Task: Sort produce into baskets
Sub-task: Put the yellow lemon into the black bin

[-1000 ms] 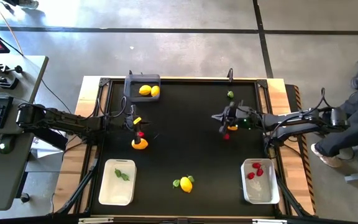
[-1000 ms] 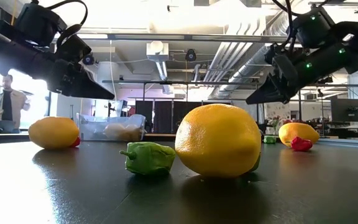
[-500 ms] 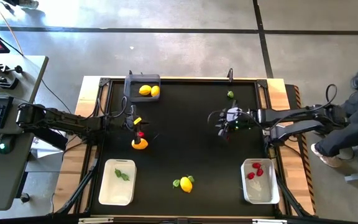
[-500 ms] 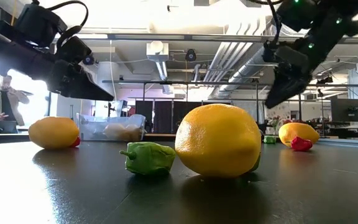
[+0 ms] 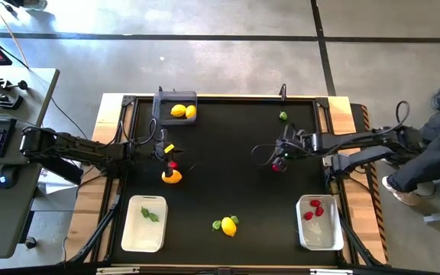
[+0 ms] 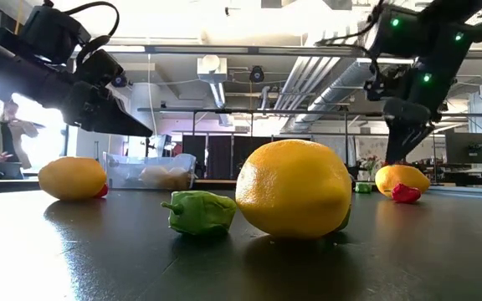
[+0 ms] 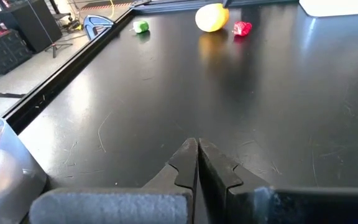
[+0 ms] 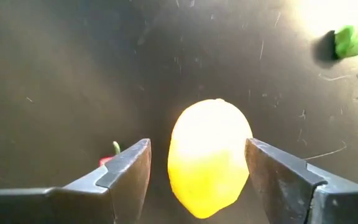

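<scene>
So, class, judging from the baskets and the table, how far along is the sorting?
Done: two lemons in the grey basket, green pieces in the left white basket, red pieces in the right white basket. In hand: the right hand, open, straddles a lemon. Left: several pieces on the table; the left hand is shut.

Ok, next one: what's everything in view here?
table: one, black, centre
grey basket: one, table's back edge
white baskets: two, front corners
lemons: five, yellow; two in grey basket, three loose
red pieces: two loose, each beside a lemon; a few in right white basket
green pieces: one loose near back, two by front lemon, some in left white basket
people: two; one in dark clothes, right of table, one in left background
left end effector: shut, raised, near left lemon
right end effector: open, straddling a lemon
</scene>
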`<state>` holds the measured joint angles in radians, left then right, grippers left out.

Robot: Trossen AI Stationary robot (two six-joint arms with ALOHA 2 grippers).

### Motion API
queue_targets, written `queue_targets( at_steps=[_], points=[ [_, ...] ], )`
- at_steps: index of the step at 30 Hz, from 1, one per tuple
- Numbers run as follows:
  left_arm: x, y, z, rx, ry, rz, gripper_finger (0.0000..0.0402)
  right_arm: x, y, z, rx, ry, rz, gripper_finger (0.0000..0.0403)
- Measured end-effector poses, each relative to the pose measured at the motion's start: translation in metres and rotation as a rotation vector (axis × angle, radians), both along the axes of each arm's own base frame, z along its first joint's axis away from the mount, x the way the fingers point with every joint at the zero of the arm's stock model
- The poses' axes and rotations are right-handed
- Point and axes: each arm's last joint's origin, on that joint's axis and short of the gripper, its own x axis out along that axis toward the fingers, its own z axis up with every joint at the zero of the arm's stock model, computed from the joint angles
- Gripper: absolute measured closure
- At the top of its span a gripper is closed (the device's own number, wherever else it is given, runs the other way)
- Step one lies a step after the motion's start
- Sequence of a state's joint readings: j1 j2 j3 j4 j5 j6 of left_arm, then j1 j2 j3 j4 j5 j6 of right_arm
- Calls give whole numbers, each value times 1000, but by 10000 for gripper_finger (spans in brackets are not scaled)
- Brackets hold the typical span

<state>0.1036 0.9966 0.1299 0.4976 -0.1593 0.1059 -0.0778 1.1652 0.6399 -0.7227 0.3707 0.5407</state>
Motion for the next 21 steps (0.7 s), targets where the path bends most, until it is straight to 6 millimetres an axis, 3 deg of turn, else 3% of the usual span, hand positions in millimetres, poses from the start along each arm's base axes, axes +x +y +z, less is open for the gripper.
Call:
queue_targets(
  at_steps=[15, 21],
  points=[
    [0, 0, 0, 2, -5, 1, 401, 9, -24, -30, 47, 168, -69, 153],
    [1, 0, 2, 5, -19, 0, 401, 9, -28, -29, 94, 149, -60, 193]
  ],
)
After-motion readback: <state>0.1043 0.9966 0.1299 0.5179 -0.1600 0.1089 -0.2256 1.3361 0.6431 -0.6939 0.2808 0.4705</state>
